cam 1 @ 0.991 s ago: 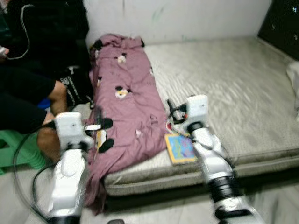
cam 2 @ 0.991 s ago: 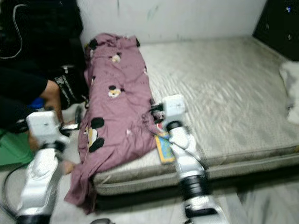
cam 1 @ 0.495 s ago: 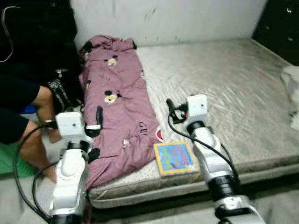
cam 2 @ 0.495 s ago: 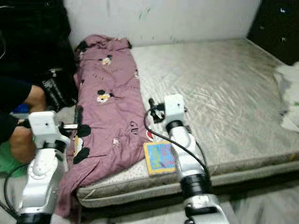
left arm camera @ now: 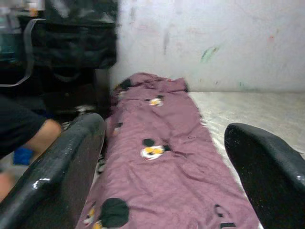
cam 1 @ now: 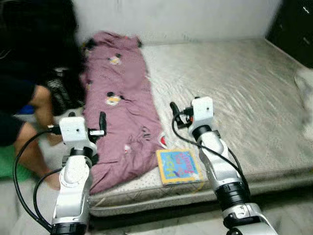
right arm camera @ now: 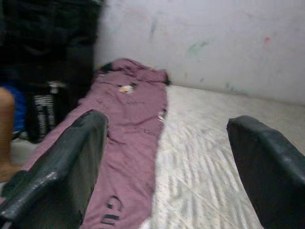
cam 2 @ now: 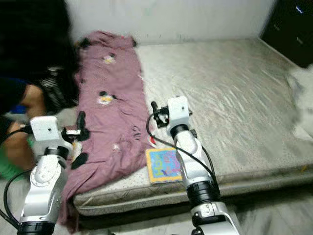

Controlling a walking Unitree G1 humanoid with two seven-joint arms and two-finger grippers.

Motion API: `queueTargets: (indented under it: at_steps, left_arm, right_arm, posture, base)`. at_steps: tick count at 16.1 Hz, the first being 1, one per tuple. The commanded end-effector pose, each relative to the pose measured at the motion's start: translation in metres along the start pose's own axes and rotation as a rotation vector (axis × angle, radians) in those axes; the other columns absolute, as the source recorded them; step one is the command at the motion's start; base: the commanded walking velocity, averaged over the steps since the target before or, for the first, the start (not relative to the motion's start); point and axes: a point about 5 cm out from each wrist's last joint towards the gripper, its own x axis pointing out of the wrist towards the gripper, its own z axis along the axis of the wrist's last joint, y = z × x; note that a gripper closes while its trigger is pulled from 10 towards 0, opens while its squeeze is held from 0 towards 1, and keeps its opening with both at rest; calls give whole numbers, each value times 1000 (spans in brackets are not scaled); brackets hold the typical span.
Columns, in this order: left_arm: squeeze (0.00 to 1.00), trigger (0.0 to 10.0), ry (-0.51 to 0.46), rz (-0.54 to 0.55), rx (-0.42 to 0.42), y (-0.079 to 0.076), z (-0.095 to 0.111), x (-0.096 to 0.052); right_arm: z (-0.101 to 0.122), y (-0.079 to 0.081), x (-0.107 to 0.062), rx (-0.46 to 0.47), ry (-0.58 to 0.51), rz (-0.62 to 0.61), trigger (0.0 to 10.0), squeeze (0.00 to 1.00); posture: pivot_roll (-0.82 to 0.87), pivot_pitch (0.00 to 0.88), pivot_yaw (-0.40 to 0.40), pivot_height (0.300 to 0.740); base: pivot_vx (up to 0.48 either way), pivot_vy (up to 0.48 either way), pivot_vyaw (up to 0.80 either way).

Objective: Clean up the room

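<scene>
A mauve blanket (cam 1: 122, 98) printed with cartoon mice lies along the left side of the bare grey mattress (cam 1: 244, 93) and hangs over its front corner. A colourful picture book (cam 1: 178, 165) lies flat near the mattress's front edge, just left of my right forearm. My left gripper (cam 1: 101, 125) is raised at the blanket's left edge, open and holding nothing; the left wrist view looks along the blanket (left arm camera: 162, 157) between the fingers (left arm camera: 62, 167). My right gripper (cam 1: 175, 112) hovers open over the blanket's right edge, further back than the book, and its fingers (right arm camera: 271, 162) stand wide apart.
A person in black sits at the left, a bare leg (cam 1: 36, 112) close to my left arm, with a black bag (cam 1: 63, 90) beside them. White cloth (cam 1: 305, 83) lies at the mattress's right edge. A dark cabinet (cam 1: 296, 24) stands at the back right.
The whole picture has shifted as the camera moved, and the book now shows fully beside my right arm. Both arms keep about the same raised pose with open fingers.
</scene>
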Motion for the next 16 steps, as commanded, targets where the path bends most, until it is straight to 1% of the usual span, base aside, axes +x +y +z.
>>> queueTargets:
  at_steps: [1,5,8,14,16]
  left_arm:
    - [0,10000,11,15,18,5,-2,0]
    - [0,10000,7,14,43,4,-2,3]
    - [0,10000,0,3,40,3,-1,4]
    - [0,10000,-1,-8,36,1,0,5]
    - [0,10000,-2,-3,34,1,0,5]
  right_arm:
    - [1,7,3,1,-3,22,10000,0]
    - [2,7,6,3,-8,21,10000,0]
    - [2,5,7,17,-10,9,10000,0]
    - [3,5,8,1,-12,10,10000,0]
    - [2,5,8,1,-10,9,10000,0]
  posture:
    - [74,0,-11,740]
    - [72,0,-9,740]
    - [72,0,-11,740]
    - [68,0,-11,740]
    - [68,0,-11,740]
  base:
    - [0,0,800]
    - [0,0,800]
    - [0,0,0]
    - [0,0,0]
    - [0,-279,0]
